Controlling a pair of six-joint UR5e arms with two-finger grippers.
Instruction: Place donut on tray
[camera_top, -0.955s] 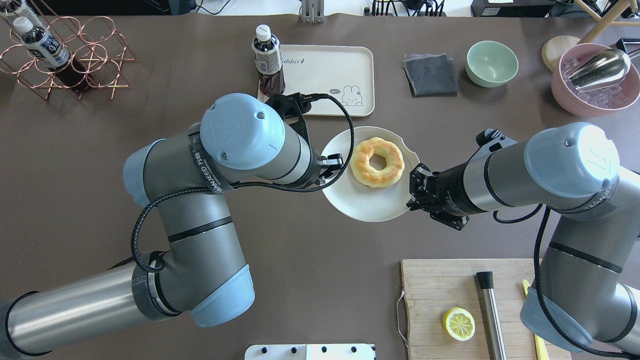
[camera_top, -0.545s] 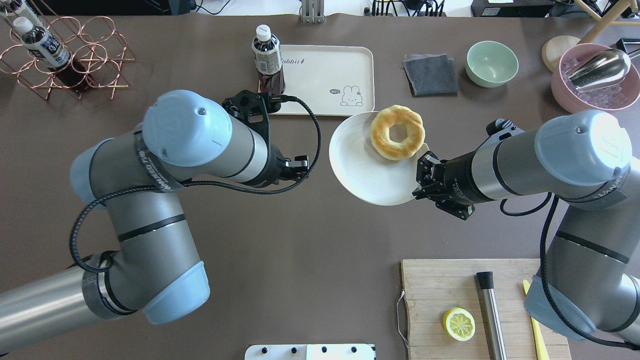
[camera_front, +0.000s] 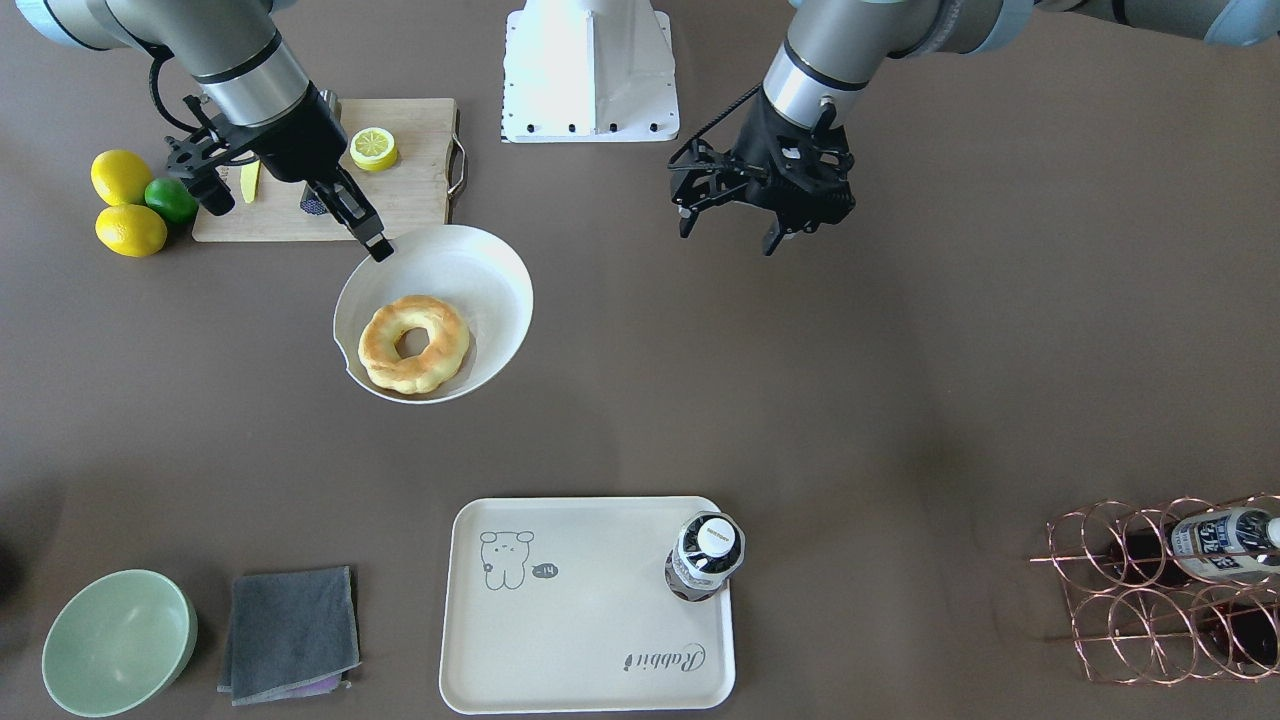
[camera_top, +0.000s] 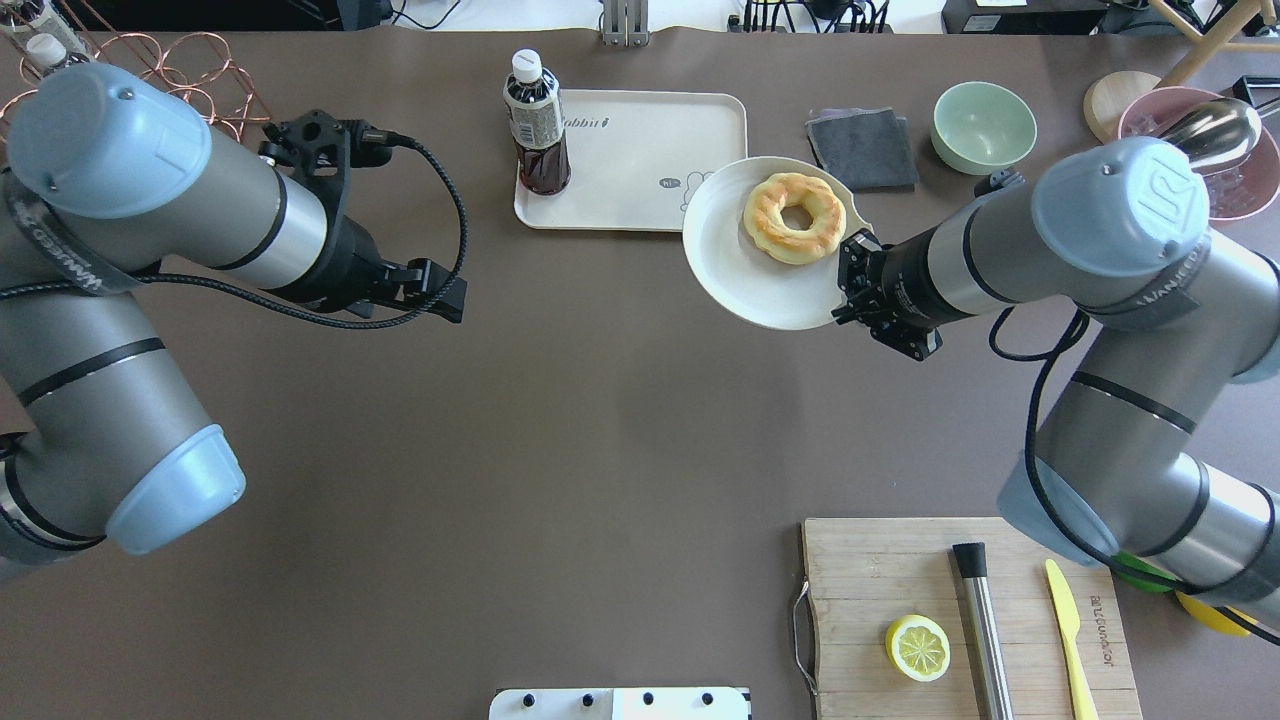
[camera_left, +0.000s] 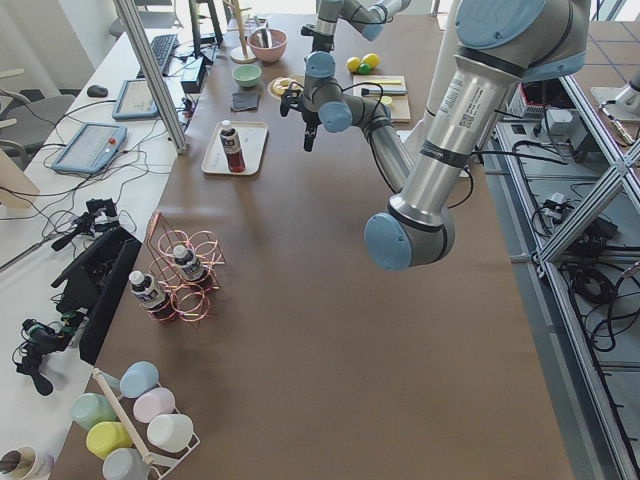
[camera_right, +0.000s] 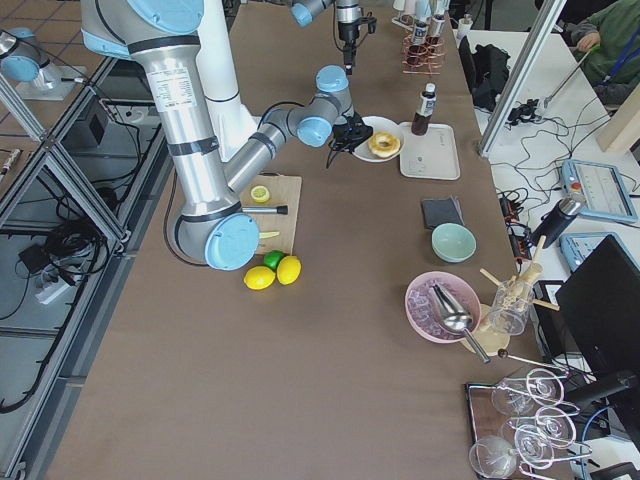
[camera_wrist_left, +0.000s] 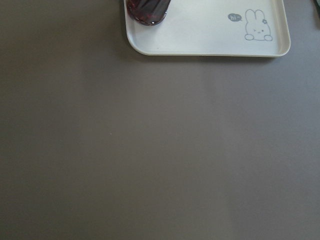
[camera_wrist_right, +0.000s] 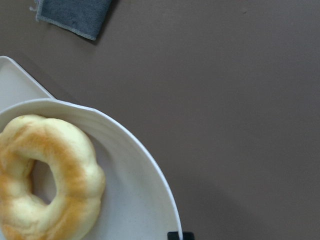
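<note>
The golden donut (camera_top: 795, 218) lies on a round white plate (camera_top: 735, 270), toward its far rim; it also shows in the front view (camera_front: 413, 343) and the right wrist view (camera_wrist_right: 50, 175). My right gripper (camera_top: 843, 290) is shut on the plate's rim and holds it above the table, by the near right corner of the cream tray (camera_top: 640, 160). The tray (camera_front: 590, 600) carries a dark drink bottle (camera_top: 537, 125) at its left end. My left gripper (camera_front: 728, 232) is open and empty, off to the left of the tray.
A grey cloth (camera_top: 862, 148) and a green bowl (camera_top: 983, 125) lie right of the tray. A pink bowl (camera_top: 1190, 150) stands at the far right. A cutting board (camera_top: 900, 600) with a lemon slice (camera_top: 918, 647) is at the near right. A copper bottle rack (camera_front: 1170, 590) stands far left.
My right gripper has carried the plate with the donut away from the robot, up to the tray's right corner. My left arm has drawn back to the left, away from the plate.
</note>
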